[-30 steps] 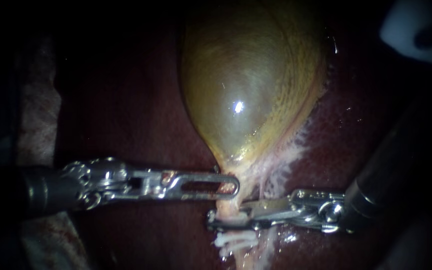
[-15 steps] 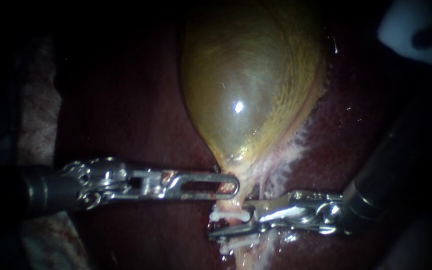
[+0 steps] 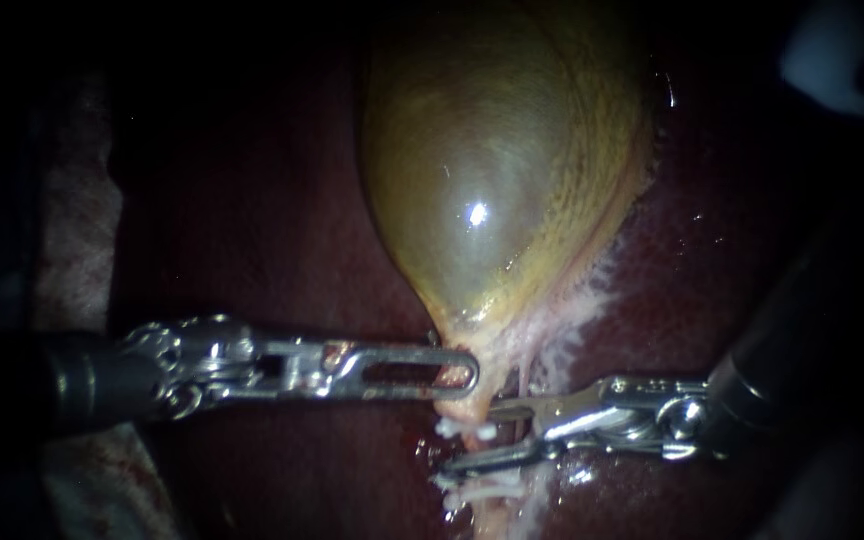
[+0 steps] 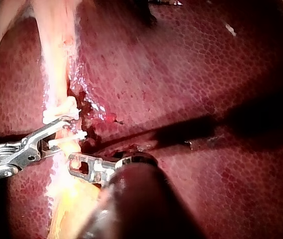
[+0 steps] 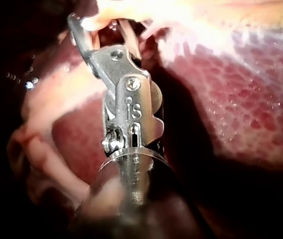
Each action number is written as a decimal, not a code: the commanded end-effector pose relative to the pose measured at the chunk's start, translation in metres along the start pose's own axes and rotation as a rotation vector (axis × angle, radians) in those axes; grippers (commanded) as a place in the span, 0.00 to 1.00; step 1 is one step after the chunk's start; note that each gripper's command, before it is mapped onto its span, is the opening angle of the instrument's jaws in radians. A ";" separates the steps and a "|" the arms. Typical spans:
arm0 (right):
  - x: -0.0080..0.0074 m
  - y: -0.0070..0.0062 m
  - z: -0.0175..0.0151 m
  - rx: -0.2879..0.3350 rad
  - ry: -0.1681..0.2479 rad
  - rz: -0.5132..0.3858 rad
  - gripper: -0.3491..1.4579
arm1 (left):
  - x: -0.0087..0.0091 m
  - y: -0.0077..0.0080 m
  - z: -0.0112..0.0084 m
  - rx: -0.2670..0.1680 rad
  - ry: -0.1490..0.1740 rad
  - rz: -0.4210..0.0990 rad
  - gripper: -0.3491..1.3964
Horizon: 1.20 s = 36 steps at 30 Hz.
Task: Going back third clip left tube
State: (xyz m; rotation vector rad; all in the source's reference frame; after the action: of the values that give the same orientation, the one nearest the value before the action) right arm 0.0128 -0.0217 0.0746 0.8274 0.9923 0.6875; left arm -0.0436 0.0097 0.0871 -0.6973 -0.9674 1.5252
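Note:
The yellow-green gallbladder [image 3: 492,180] lies on the dark red liver [image 3: 252,220] and narrows to a pale tube [image 3: 472,408]. My left instrument [image 3: 457,375] comes in level from the left, its slotted jaws shut on the gallbladder's neck. One white clip [image 3: 464,430] crosses the tube just under that grip, and a second clip [image 3: 477,490] sits lower. My right instrument [image 3: 472,437] has its jaws open, one above and one below the upper clip. In the left wrist view those open jaws [image 4: 66,132] stand between the two clips [image 4: 59,112] [image 4: 69,140].
Pale fringed tissue [image 3: 572,310] runs along the gallbladder's right border. A whitish object [image 3: 842,55] shows at the upper right, and a pale mottled strip [image 3: 72,240] lies at the far left. In the right wrist view, pale strands [image 5: 47,149] lie beside the shaft over liver [image 5: 240,114].
My right instrument's jaws, shut around the tube a second ago, have opened and drawn back to the right. A white clip is left on the tube. The left instrument has not moved.

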 end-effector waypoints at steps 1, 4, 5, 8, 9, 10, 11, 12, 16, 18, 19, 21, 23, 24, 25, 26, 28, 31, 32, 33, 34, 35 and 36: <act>-0.0001 0.0000 0.0001 -0.002 0.000 0.000 0.44 | 0.0000 0.0000 0.0000 0.001 0.000 0.000 0.00; -0.0001 0.0001 0.0002 -0.002 0.000 -0.006 0.44 | 0.0000 0.0000 0.0000 0.001 0.001 0.000 0.00; -0.0001 0.0001 0.0001 -0.002 0.000 -0.006 0.44 | 0.0000 0.0000 0.0000 0.001 0.001 0.000 0.00; -0.0003 0.0002 0.0003 -0.003 0.001 -0.007 0.43 | -0.0001 0.0001 0.0000 0.001 0.001 -0.001 0.00; -0.0003 0.0002 0.0005 -0.003 0.001 -0.007 0.43 | -0.0001 0.0001 0.0000 0.001 0.001 -0.001 0.00; -0.0004 0.0002 0.0008 -0.005 0.002 -0.008 0.43 | 0.0000 0.0001 0.0000 0.001 0.000 -0.001 0.00; -0.0005 0.0003 0.0011 -0.006 0.003 -0.008 0.43 | 0.0000 0.0001 0.0000 0.001 0.000 -0.001 0.00; -0.0007 0.0004 0.0016 -0.011 0.006 -0.009 0.43 | 0.0000 0.0001 0.0000 0.001 0.000 -0.001 0.00; -0.0011 0.0008 0.0033 -0.001 0.008 -0.012 0.43 | 0.0000 0.0002 0.0000 0.001 0.000 -0.001 0.00; -0.0011 0.0010 0.0041 0.005 0.008 -0.012 0.43 | 0.0000 0.0002 0.0000 0.001 0.000 -0.001 0.00; -0.0010 0.0011 0.0044 0.007 0.008 -0.011 0.43 | 0.0000 0.0002 0.0000 0.001 0.000 -0.001 0.00; -0.0009 0.0011 0.0048 0.006 0.009 -0.011 0.43 | -0.0001 0.0002 -0.0001 0.001 0.000 -0.001 0.00; -0.0009 0.0011 0.0048 0.006 0.009 -0.010 0.43 | -0.0001 0.0002 -0.0001 0.001 0.000 -0.001 0.00; -0.0009 0.0011 0.0046 0.007 0.008 -0.010 0.43 | -0.0001 0.0002 -0.0001 0.001 0.000 -0.002 0.00; -0.0009 0.0011 0.0044 0.008 0.008 -0.011 0.43 | -0.0001 0.0002 -0.0001 0.001 0.000 -0.002 0.00; -0.0009 0.0011 0.0041 0.009 0.007 -0.011 0.43 | -0.0001 0.0002 -0.0001 0.001 0.000 -0.002 0.00; -0.0008 0.0011 0.0035 0.012 0.005 -0.010 0.42 | -0.0001 0.0003 -0.0001 0.001 0.000 -0.002 0.00; -0.0007 0.0009 0.0026 0.018 -0.001 -0.010 0.42 | -0.0001 0.0003 -0.0001 0.001 0.000 -0.002 0.00; -0.0006 0.0007 0.0023 0.017 0.001 -0.009 0.42 | -0.0001 0.0003 -0.0001 0.001 0.000 -0.002 0.00; -0.0005 0.0006 0.0020 0.018 0.000 -0.009 0.42 | -0.0001 0.0003 -0.0001 0.001 0.000 -0.002 0.00; -0.0003 0.0004 0.0017 0.017 0.002 -0.014 0.42 | -0.0001 0.0003 -0.0001 0.001 0.000 -0.002 0.00; -0.0002 0.0003 0.0014 0.016 0.002 -0.019 0.42 | -0.0001 0.0003 -0.0001 0.001 0.000 -0.002 0.00; -0.0001 0.0002 0.0011 0.014 0.001 -0.024 0.42 | -0.0001 0.0003 -0.0001 0.001 0.000 -0.002 0.00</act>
State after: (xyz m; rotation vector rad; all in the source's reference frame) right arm 0.0136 -0.0219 0.0747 0.8221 1.0118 0.6513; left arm -0.0435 0.0096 0.0868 -0.6957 -0.9669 1.5241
